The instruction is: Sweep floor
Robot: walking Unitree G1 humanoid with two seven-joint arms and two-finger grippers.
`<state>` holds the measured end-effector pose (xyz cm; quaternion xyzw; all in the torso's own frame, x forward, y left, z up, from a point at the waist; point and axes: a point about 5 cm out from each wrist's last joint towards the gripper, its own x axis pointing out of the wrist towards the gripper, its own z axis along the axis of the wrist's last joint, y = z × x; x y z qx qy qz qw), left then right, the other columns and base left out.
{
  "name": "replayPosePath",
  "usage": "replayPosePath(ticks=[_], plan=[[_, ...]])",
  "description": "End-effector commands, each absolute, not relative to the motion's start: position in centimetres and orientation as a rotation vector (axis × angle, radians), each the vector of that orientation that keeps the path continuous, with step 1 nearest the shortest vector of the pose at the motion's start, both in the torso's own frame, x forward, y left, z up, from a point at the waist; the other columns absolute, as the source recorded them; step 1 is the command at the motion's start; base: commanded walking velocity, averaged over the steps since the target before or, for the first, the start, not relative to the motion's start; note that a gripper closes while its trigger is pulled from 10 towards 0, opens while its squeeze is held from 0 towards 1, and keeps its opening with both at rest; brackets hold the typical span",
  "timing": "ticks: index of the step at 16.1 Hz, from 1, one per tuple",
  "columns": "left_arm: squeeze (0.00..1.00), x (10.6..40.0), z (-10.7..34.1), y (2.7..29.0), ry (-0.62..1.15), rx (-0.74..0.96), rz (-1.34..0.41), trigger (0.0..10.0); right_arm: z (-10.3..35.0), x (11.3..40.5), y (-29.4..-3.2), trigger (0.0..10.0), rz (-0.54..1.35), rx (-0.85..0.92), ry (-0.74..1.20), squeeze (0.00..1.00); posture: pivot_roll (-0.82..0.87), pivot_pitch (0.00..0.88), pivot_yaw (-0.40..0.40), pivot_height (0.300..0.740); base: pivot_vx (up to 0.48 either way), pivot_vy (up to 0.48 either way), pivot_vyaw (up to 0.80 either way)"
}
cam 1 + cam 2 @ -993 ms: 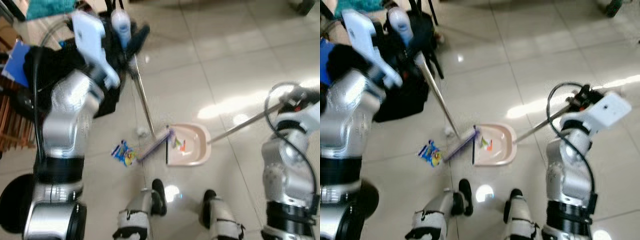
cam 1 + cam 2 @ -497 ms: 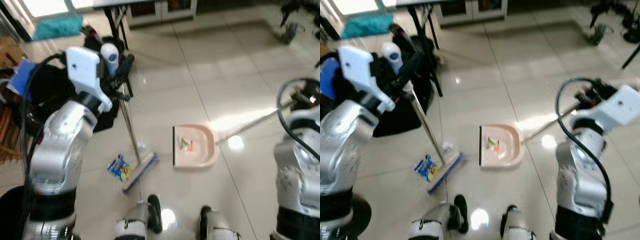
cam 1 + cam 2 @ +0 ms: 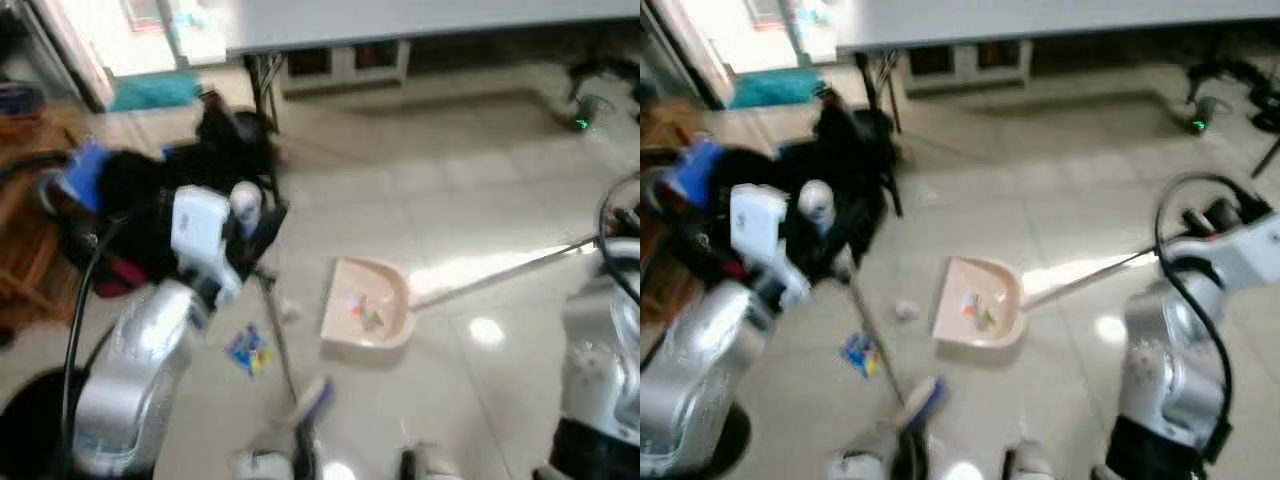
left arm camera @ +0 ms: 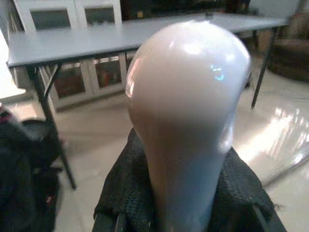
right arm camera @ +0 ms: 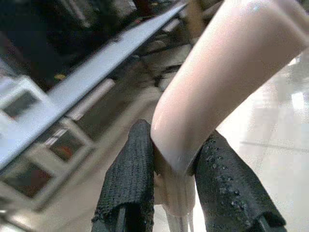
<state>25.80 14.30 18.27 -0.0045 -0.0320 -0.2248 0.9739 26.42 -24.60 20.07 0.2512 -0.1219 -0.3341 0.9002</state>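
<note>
**Left eye view: broom drawn back, one wrapper left to sweep**

The left gripper (image 4: 181, 212) has its black fingers closed around the rounded pale grip at the top of the long silver-handled broom (image 3: 278, 340), whose purple-bristled head (image 3: 312, 400) rests on the glossy cream tiled floor (image 3: 470, 200) close to the robot's feet. The right gripper (image 5: 174, 193) clamps the curved pink end of the long metal handle (image 3: 500, 275) of the pale pink plastic dustpan (image 3: 365, 315), which is tilted, its lip raised off the tiles at mid-floor with a few coloured scraps inside. A crumpled blue and yellow wrapper (image 3: 247, 348) lies on the floor beside the broom shaft, on the side away from the dustpan and apart from it. A small whitish scrap (image 3: 289, 312) lies between shaft and pan. A heap of black bags (image 3: 170, 190) stands at the left, beside a grey table (image 3: 420, 15).

To do the step well, the broom head likely needs to go behind the wrapper, on its far side from the pan, then sweep in one low, steady stroke toward the pan's open lip. The right arm should hold the lip pressed to the tiles so nothing slides under. The picture is blurred, so fine contact cannot be judged.
</note>
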Motion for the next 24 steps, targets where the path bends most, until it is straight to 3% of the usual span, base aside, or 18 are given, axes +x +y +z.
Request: replayPosePath(ticks=[1, 5, 11, 24], plan=[[0.00, 25.6, 18.9, 14.6, -0.092, 0.021, -0.436, 10.0, 20.8, 25.9, -24.8, 10.0, -0.694, 0.554, -0.286, 0.00, -0.04, 0.090, 0.077, 0.740, 0.000, 0.000, 0.00], [0.00, 25.3, 17.5, 14.9, -0.038, 0.010, -0.399, 10.0, 22.0, 26.3, -24.5, 10.0, -0.648, 0.477, -0.304, 0.00, -0.04, 0.095, 0.066, 0.740, 0.000, 0.000, 0.00], [0.00, 24.7, 16.0, 16.3, 0.026, 0.127, -0.338, 10.0, 23.3, 27.0, -23.3, 10.0, -0.531, 0.236, -0.230, 0.00, -0.05, 0.142, 0.033, 0.740, 0.000, 0.000, 0.00], [0.00, 23.4, 15.9, 15.7, 0.062, 0.159, -0.347, 10.0, 22.6, 26.2, -22.3, 10.0, -0.496, 0.203, -0.112, 0.00, -0.05, 0.281, 0.020, 0.740, 0.000, 0.000, 0.00]])
